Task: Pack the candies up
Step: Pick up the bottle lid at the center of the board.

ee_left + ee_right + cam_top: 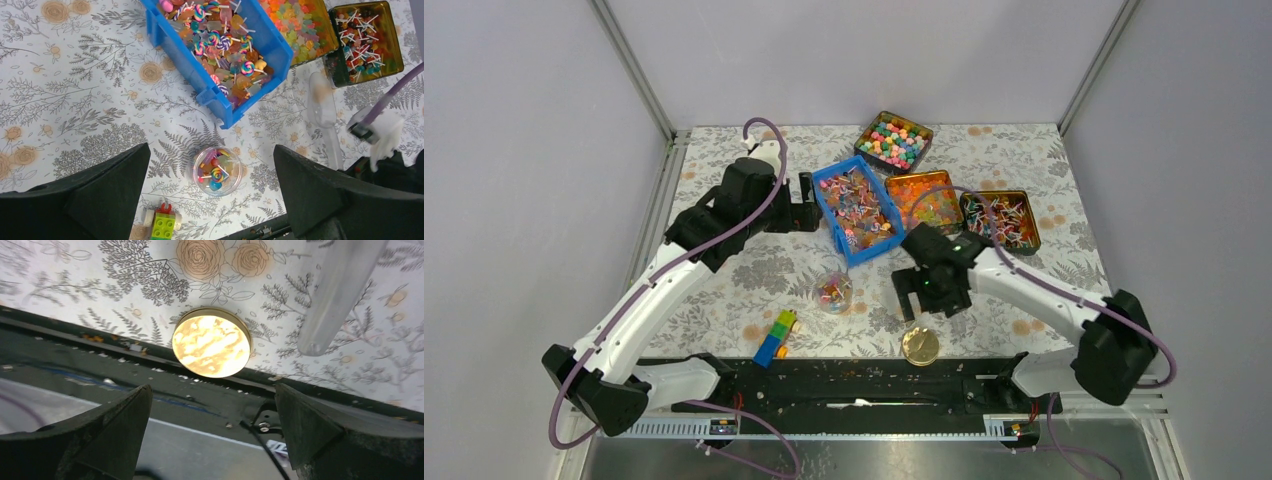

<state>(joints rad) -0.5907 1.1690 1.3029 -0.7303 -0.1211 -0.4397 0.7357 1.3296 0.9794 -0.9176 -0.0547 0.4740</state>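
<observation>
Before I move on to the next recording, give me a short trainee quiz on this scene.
1. True or false: the clear jar holds some candies.
2. Where is the gold lid? A: on the jar. B: on the table, apart from the jar. C: inside a tin.
3. Fill in: the jaws of the left gripper and right gripper both stand ____, holding nothing.
Key: 1 true; 2 B; 3 open.
</observation>
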